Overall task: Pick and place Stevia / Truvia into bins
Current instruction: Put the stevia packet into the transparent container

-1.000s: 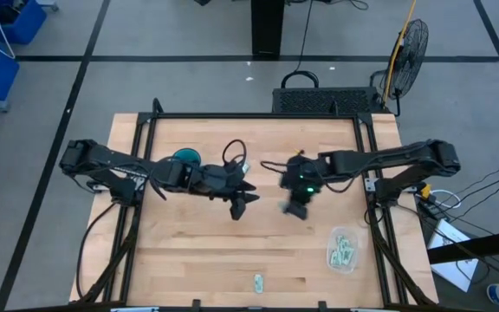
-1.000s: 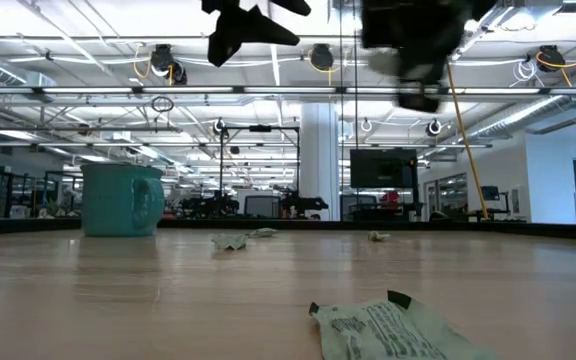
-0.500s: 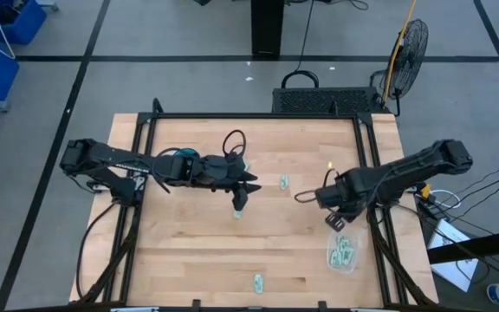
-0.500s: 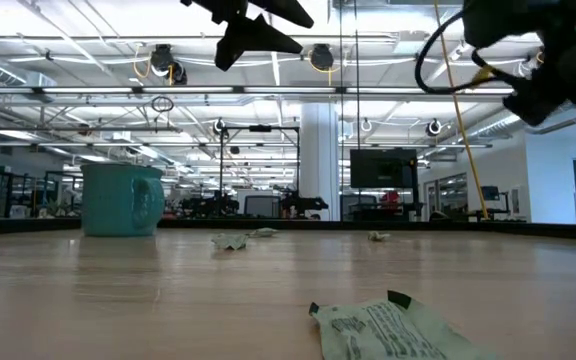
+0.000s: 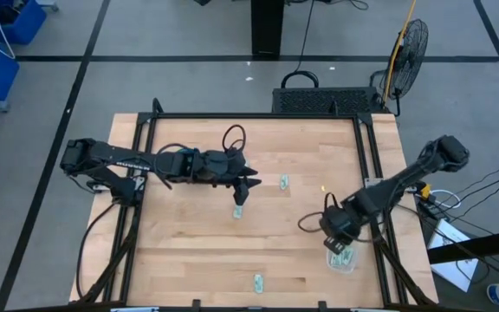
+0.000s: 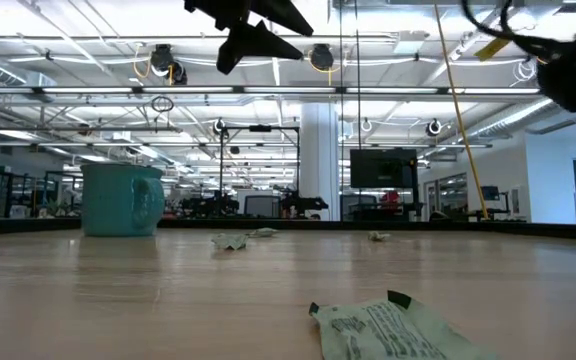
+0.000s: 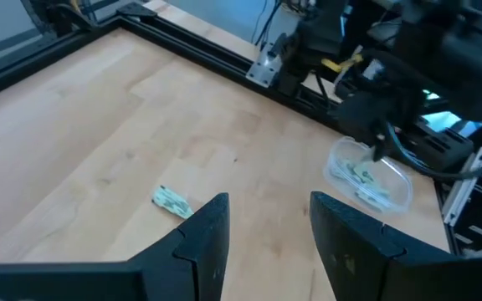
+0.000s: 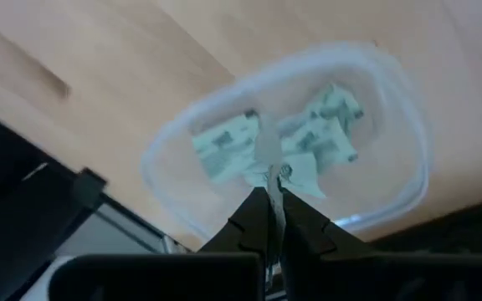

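Observation:
Small pale green and white Stevia sachets lie flat on the wooden table: one [image 5: 239, 210] below my left gripper, one [image 5: 283, 181] at mid-table, one [image 5: 257, 281] near the near edge. The clear bin [image 5: 343, 256] stands on the table's right near part with several sachets [image 8: 316, 138] inside. My right gripper [image 5: 337, 235] hovers over the bin [image 8: 408, 117], shut on a sachet. My left gripper [image 5: 249, 185] is open, high above the table, and its fingers [image 7: 203, 238] touch nothing. My right gripper pinches one sachet [image 8: 269, 167] between its two fingers, coming from above and pointing down. The sachet shows edge-on past the fingertips [image 8: 253, 219], lifted clear and held above the bin's opening.
A teal mug [image 6: 120, 200] stands on the table's far left part. Black frame rails [image 5: 369, 165] run along the table's sides. In the low view one sachet [image 6: 393, 330] lies close to the camera. Bare wood lies between the sachets.
My right gripper has swung from mid-table toward the right near corner and now hangs over the bin, still shut on its sachet. Its leaving uncovered the mid-table sachet. My left gripper drew slightly toward the far edge, still open.

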